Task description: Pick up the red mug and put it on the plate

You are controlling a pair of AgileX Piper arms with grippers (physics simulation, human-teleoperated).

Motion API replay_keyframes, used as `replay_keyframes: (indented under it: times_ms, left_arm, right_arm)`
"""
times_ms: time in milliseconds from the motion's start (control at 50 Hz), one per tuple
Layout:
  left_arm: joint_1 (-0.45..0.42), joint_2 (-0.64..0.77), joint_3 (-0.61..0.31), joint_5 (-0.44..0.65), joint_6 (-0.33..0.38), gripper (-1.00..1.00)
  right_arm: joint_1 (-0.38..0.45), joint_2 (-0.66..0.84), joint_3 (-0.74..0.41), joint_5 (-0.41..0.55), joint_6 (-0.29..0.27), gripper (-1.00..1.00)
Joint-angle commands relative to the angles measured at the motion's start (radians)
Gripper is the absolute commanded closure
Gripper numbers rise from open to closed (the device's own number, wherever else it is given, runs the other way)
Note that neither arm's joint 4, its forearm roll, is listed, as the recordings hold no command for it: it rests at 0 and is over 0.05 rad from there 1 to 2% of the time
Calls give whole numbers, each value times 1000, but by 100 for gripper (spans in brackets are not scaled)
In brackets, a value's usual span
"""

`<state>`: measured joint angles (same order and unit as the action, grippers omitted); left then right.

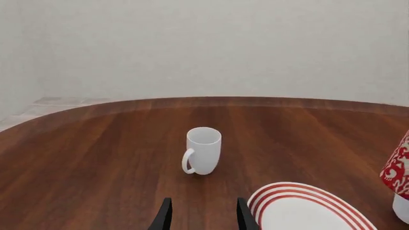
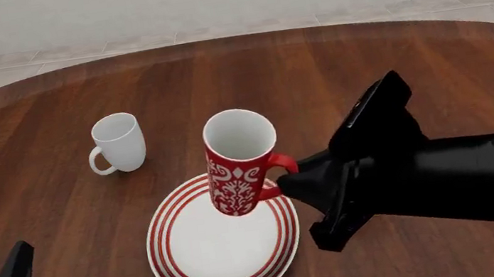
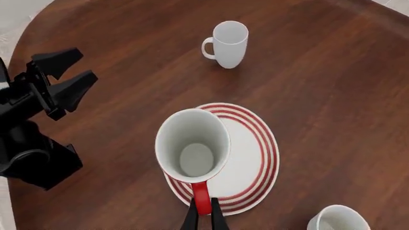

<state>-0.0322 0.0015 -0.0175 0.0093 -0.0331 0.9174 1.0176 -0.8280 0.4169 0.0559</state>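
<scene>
The right end effector pinches the handle of the red mug, holding it upright above the plate; the left end effector, fingers spread, hovers near the white mug on the table.

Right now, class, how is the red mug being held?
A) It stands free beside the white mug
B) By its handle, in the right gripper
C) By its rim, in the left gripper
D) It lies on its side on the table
B: the right gripper is shut on the handle of the red mug, above the plate.
</scene>
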Motion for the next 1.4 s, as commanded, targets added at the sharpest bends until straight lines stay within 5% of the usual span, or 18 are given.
replay_keyframes:
  times_ms: [20, 300, 1400]
  left_arm:
    - [-2, 0, 3, -4, 0, -100]
    - [-2, 0, 3, -4, 0, -100]
    - [6, 0, -2, -1, -16, -100]
  right_arm:
    - [16, 20, 48, -48, 47, 100]
    - [20, 58, 99, -105, 86, 100]
    - [-64, 176, 128, -209, 71, 100]
